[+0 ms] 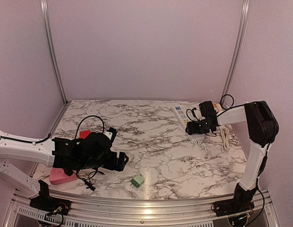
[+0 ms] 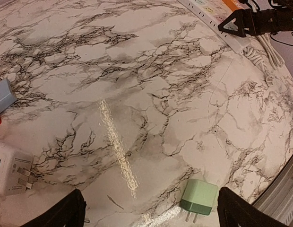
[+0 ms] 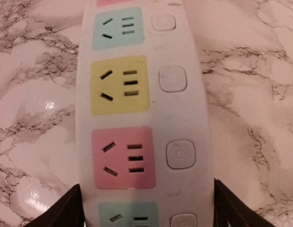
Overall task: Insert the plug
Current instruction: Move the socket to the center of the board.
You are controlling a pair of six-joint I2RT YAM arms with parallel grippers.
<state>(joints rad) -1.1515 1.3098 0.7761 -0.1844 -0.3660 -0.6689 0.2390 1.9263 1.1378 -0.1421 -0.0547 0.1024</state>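
Top external view: at the far left, a pink block (image 1: 61, 176) is seen on the marble table (image 1: 151, 137), partly hidden under the left arm. A small red thing (image 1: 85, 134) is seen just behind that arm. The left gripper (image 1: 119, 161) is held low over the table, near the front edge. Just to its right, the green plug (image 1: 137, 180) is seen lying flat on the table. It is not held by anything.

In the left wrist view, the two black fingers (image 2: 66, 213) are spread wide apart and nothing is held between them. The green plug is seen close to the right-hand finger, with its metal pins pointed toward the bottom of the picture. A white plug block (image 2: 9, 168) is seen at the left edge, and a grey-blue block (image 2: 4, 94) above it.

Further right, the white power strip (image 1: 183, 117) is laid at the back right of the table, well apart from the green plug. The right gripper (image 1: 198, 126) is held over the near part of the strip. A white cord (image 1: 224, 138) is seen beside it.

In the right wrist view, one finger (image 3: 66, 213) is seen on each side of the strip, spread wide. Whether the strip is touched cannot be told. A yellow socket (image 3: 120, 85) and a pink socket (image 3: 123, 157) are seen, both empty.
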